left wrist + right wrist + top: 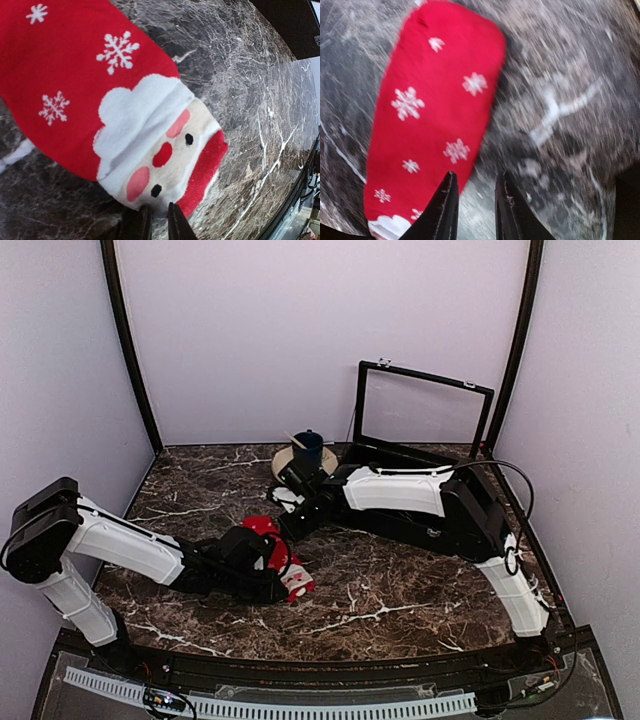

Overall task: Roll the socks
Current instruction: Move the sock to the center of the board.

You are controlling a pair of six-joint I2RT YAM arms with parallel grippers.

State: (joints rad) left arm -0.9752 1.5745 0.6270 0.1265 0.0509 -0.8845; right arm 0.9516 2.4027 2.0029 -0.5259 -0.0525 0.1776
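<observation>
So the red Santa sock [264, 528] is lying flat on the dark marble table [400, 590], a bit left of centre in the top view. Its long axis runs diagonally from upper left to lower right, with the Santa face end at the lower right. It's bright red with white snowflakes, and the face has puffy white trim, pink cheeks, a red nose, two black dot eyes and a red band past it. In the left wrist view that face end points at the bottom of the frame, where the left gripper [159, 220] is clenched on its edge, fingers nearly together. In the right wrist view the sock runs from top centre to lower left. The right gripper [476, 205] hangs open gripping nothing, bare table between its fingers, one finger [445, 205] overlapping the sock's edge. At the back sit a dark blue cup [308, 448] on a round plate [283, 462] and a black frame [424, 377] at upper right.
</observation>
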